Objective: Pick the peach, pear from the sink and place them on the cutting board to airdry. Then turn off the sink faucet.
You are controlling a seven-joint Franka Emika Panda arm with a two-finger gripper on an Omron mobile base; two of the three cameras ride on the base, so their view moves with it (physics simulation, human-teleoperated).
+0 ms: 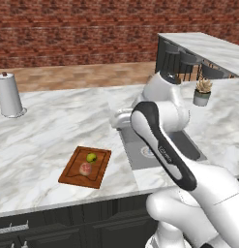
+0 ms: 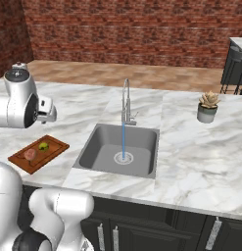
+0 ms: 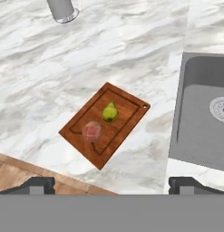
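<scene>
Marble counter [image 1: 43, 140] in the left base view carried the reddish wooden cutting board [image 1: 68, 175], with round peach [image 1: 85, 168] and pear [image 1: 91, 157] on it. Right base view showed us water running from the chrome sink faucet [image 2: 126, 100] into the steel sink [image 2: 98, 142]. Hand view showed the gripper [image 3: 111, 185] with its fingers wide apart, holding nothing.

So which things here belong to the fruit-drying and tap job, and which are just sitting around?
Job:
- peach, on the board
- pear, on the board
- board
- sink
- faucet, water running
- gripper, open, holding nothing

Just lying about:
- paper-towel roll
- potted plant
- stools
</scene>
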